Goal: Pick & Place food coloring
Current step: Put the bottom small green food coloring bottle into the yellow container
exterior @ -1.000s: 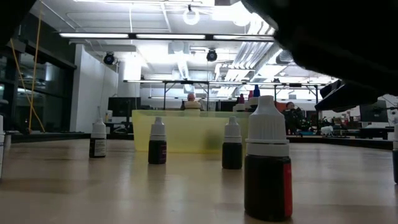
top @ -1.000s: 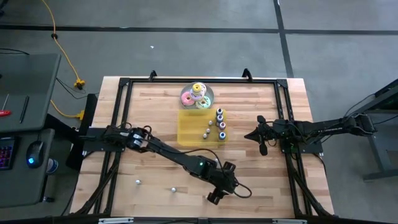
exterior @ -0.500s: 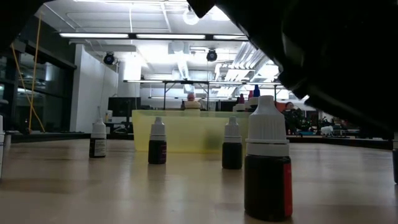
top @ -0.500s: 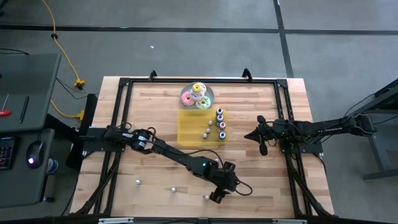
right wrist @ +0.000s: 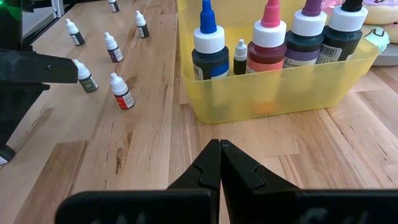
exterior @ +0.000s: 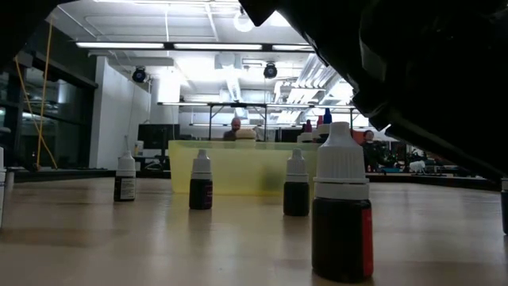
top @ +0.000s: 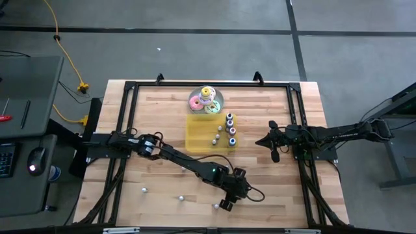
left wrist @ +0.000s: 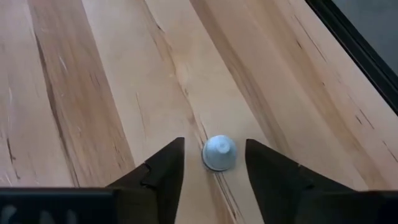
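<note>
The food coloring is a set of tiny white-capped bottles. Several stand loose on the wooden table (top: 162,162), and others stand in the yellow tray (top: 211,133). One loose bottle (left wrist: 219,152) stands upright near the table's near edge (top: 215,207). My left gripper (left wrist: 214,142) is open, slanting down over that bottle with one finger on each side of the cap and a gap on both sides. My right gripper (right wrist: 220,149) waits shut at the table's right side (top: 273,144).
A plate of pastel ring toys (top: 207,99) stands behind the tray. Two more loose bottles (top: 143,190) (top: 182,197) stand to the left along the near edge. A bottle with a red label (exterior: 341,214) stands close to the low camera. A black frame rail (left wrist: 367,56) runs along the table edge.
My left gripper has sunk toward the table beside the small bottle at the near edge; in the low view its dark arm now fills more of the upper right. The bottle has stayed upright in place.
</note>
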